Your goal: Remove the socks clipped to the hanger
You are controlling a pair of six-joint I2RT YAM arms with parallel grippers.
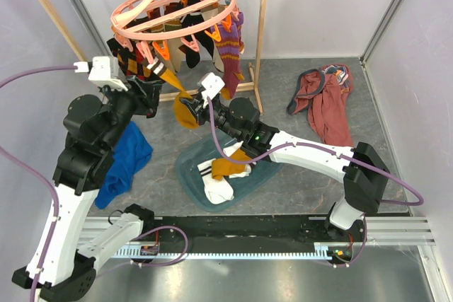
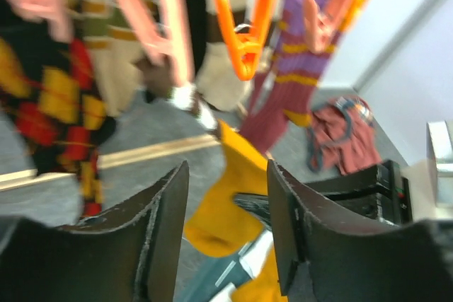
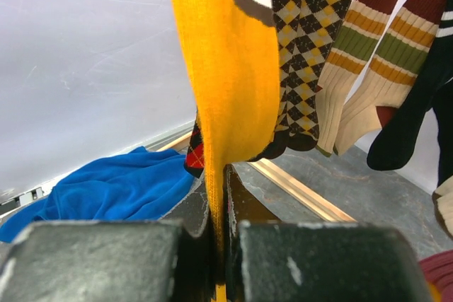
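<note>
The salmon-pink ring hanger [image 1: 173, 1] hangs from the wooden rack with several socks clipped under it, among them an argyle one [image 3: 301, 40] and a purple striped one [image 1: 230, 54]. My right gripper [image 1: 190, 107] is shut on a mustard yellow sock [image 1: 182, 104] that stretches up toward the clips; the sock also shows in the right wrist view [image 3: 226, 83], pinched between the jaws [image 3: 221, 196]. My left gripper [image 1: 152, 93] is open and empty just left of that sock, below the orange clips [image 2: 244, 30]. In the left wrist view the yellow sock [image 2: 226, 203] lies beyond the open jaws [image 2: 226, 217].
A blue cloth [image 1: 124, 160] lies at the left. A grey-blue mat [image 1: 191, 171] in front holds a white sock [image 1: 216, 189] and a mustard sock [image 1: 228, 164]. A maroon garment [image 1: 325, 100] lies at the right. The wooden rack frame [image 1: 262, 33] stands behind.
</note>
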